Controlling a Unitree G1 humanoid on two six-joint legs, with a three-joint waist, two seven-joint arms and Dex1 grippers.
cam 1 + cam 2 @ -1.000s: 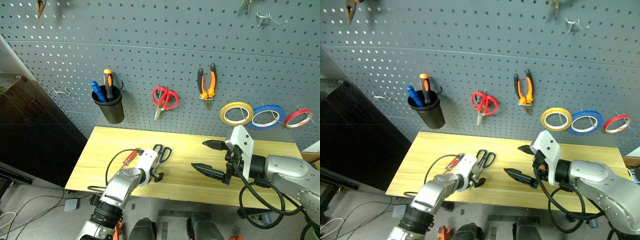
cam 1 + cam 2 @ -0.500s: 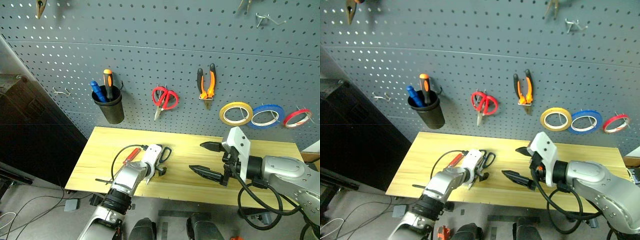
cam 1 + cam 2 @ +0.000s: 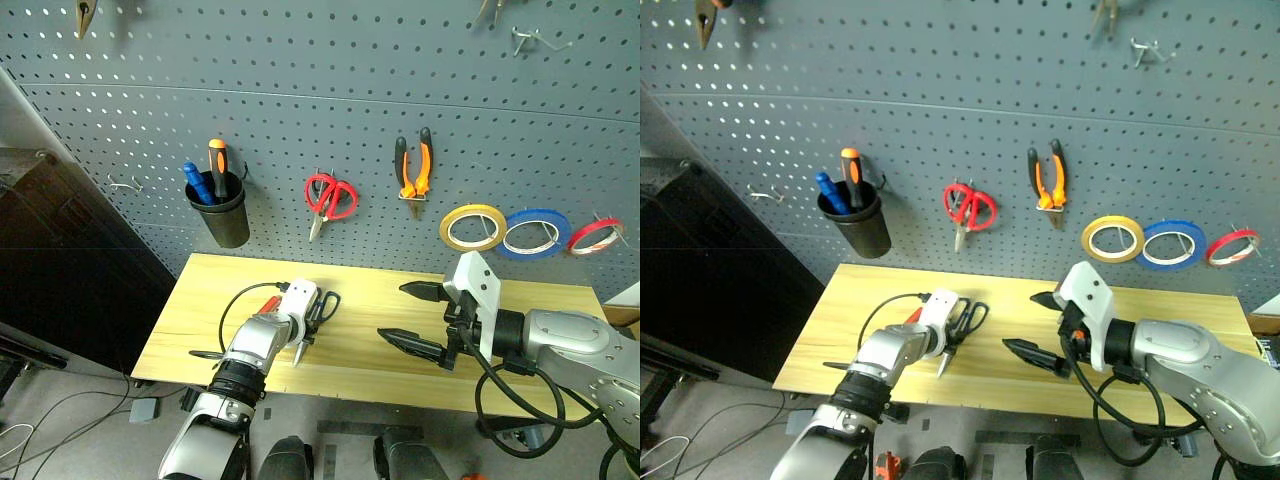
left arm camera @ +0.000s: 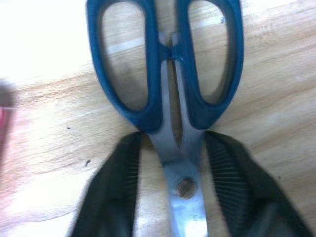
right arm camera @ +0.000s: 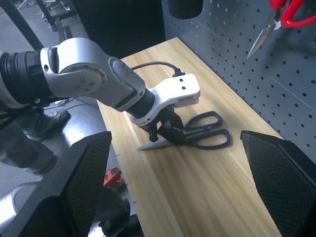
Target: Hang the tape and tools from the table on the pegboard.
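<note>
Left tool (image 4: 173,143): low over the desk (image 3: 200,300), its two black fingers (image 4: 121,182) straddling the blue-handled scissors at the pivot; they lie close along both sides, but whether they are clenched on the metal cannot be told.
Blue-handled scissors (image 5: 207,131): flat on the desk, blades closed; the handle loops reach out beyond the left tool's fingertips and the blade tip pokes back out beneath the tool.
Screwdriver (image 3: 912,314): its red handle lies on the desk just beside the left tool, on the side away from the right tool.
Right tool (image 3: 391,312): released, jaws spread wide and holding nothing, hovering above the desk well apart from the left tool.
Pegboard (image 3: 300,90): stands behind both tools, beyond the far edge of the desk.
Yellow tape (image 3: 472,226): hangs on the pegboard above and behind the right tool, next to a blue roll (image 3: 536,232).
Pliers (image 3: 414,170): hang on the pegboard above the gap between the two tools.
Red scissors (image 3: 330,197): hang on the pegboard above the left tool.
</note>
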